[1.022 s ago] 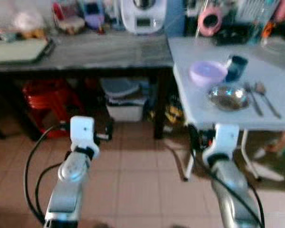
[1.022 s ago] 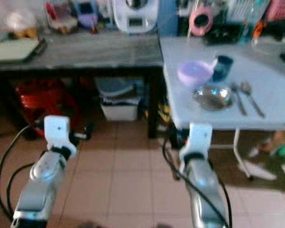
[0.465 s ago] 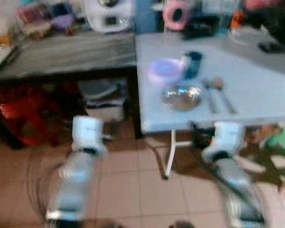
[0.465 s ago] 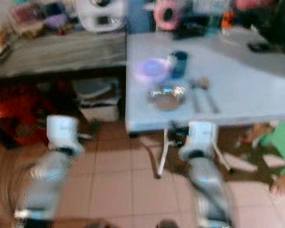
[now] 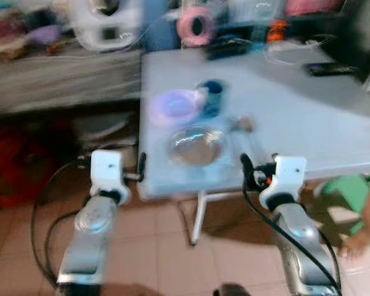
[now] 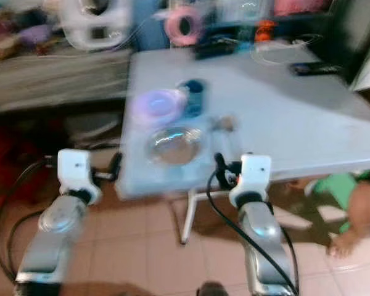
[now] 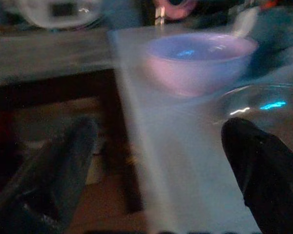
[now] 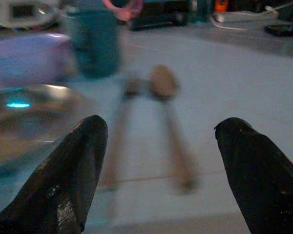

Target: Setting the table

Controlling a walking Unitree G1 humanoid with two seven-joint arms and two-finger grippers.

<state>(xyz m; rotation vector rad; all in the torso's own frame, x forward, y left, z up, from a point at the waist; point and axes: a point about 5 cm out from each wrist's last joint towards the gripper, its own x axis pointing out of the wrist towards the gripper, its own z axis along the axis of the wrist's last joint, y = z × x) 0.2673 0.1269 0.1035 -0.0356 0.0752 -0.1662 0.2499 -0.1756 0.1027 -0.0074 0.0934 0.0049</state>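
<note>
You're on the approach: both tools gape wide and empty; right tool (image 8: 158,161) faces the spoon (image 8: 168,102), so close in on it at the desk (image 5: 308,117).

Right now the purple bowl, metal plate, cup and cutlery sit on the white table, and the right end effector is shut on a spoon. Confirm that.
Not quite: the right end effector is open and holds nothing, as the right wrist view shows; the spoon lies on the white table. The rest holds.

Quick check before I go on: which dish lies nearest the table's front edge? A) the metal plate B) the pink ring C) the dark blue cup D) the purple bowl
A: the metal plate lies closest to the front edge of the table, with the purple bowl and the dark blue cup behind it.
</note>
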